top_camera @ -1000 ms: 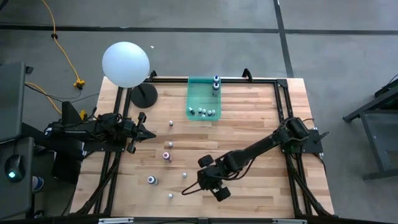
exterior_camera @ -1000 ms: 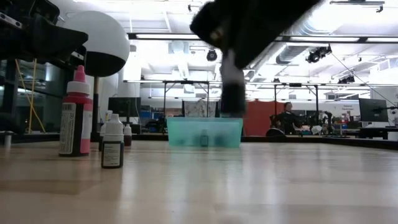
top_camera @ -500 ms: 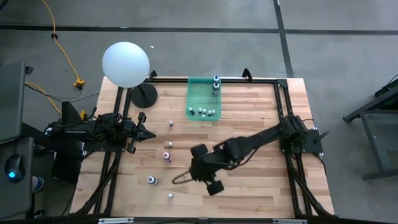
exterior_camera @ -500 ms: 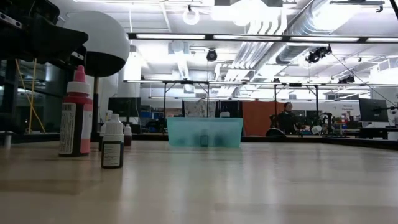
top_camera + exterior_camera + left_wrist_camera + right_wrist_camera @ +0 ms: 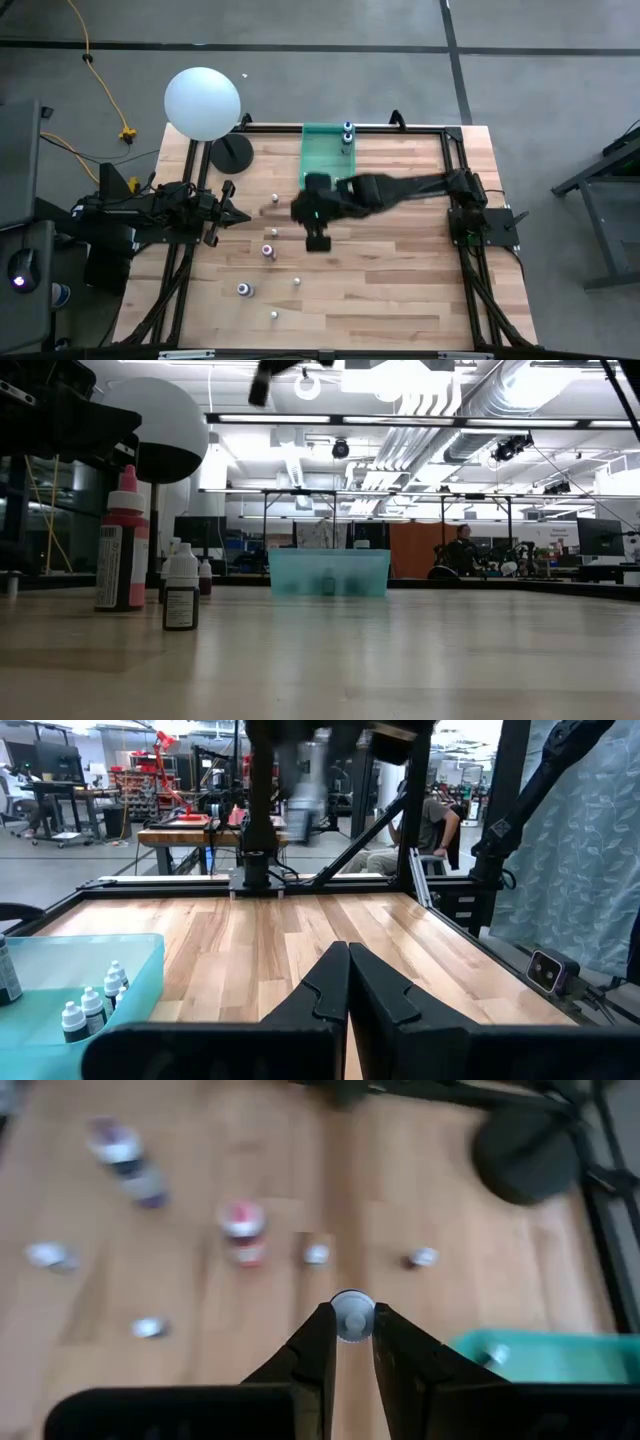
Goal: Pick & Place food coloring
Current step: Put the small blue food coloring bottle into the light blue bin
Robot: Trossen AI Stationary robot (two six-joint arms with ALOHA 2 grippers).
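My right gripper is shut on one small white-capped food coloring bottle, high above the table just in front of the green tray's near left corner. It shows blurred at the top of the low view. Several more food coloring bottles stand upright on the wood, among them a pink-red one and a blue one. Others stand inside the tray. My left gripper waits shut at the table's left side, touching nothing. My right gripper pinches the little bottle between its two fingertips, which sit on either side of the round white cap. The fingers slant down from above. The bottle is lifted clear of the table and hangs below them.
A white ball lamp on a black round base stands at the far left corner. A black frame rims the table. In the low view a tall pink-capped bottle and a small white one stand at the near left.
My right gripper has risen from low over the table's near middle and swung toward the far edge, to beside the green tray's near left corner, tipping more level on the way. The small bottle went with it, lifted clear. In the low view gripper and bottle have left the middle upward.
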